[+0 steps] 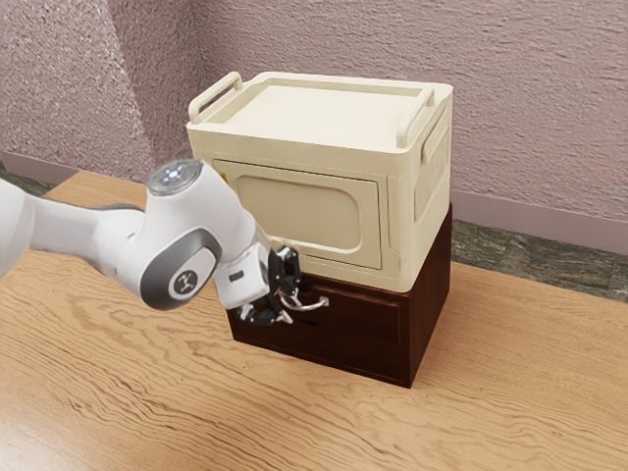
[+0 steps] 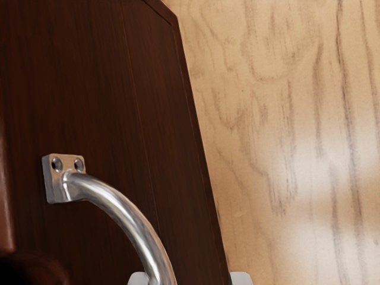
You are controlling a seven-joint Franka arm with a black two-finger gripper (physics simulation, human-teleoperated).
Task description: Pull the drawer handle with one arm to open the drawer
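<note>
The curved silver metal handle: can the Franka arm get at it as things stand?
Probably yes: the black two-finger gripper is open right at the handle, and nothing seems to stand between them.

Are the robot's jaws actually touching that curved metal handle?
Cannot tell. In the wrist view the handle overlaps one pale fingertip, and the exterior view shows the jaws right by it, but neither plainly shows contact or a gap.
</note>
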